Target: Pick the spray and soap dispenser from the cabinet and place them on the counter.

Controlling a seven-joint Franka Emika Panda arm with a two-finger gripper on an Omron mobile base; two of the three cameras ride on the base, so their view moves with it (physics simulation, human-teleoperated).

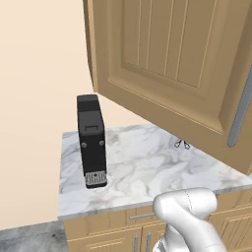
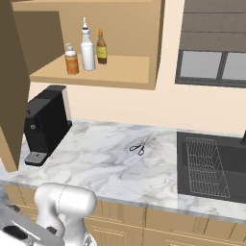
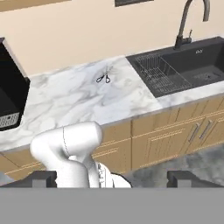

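Three bottles stand in a row on the open shelf of the cabinet (image 2: 91, 72) at the upper left of the right base view: the orange soap dispenser (image 2: 71, 59) with its white pump, the taller white spray (image 2: 87, 50) just beside it, and a brown bottle (image 2: 101, 47) at the right. The cabinet's grooved wooden door (image 1: 167, 64) hangs swung wide, its grey bar handle (image 1: 241, 110) at the right edge of the left base view. In the hand view, the two dark fingers (image 3: 41, 179) sit wide apart at the bottom corners, released and holding nothing, well apart from all three bottles. On the white, grey-veined marble surface (image 2: 110, 163) lie small scissors (image 2: 138, 148), near a black coffee machine (image 2: 45, 125) at the left. A dark sink (image 3: 197, 65) with a wire rack (image 3: 159, 72) and curved tap (image 3: 188, 22) fills the right.
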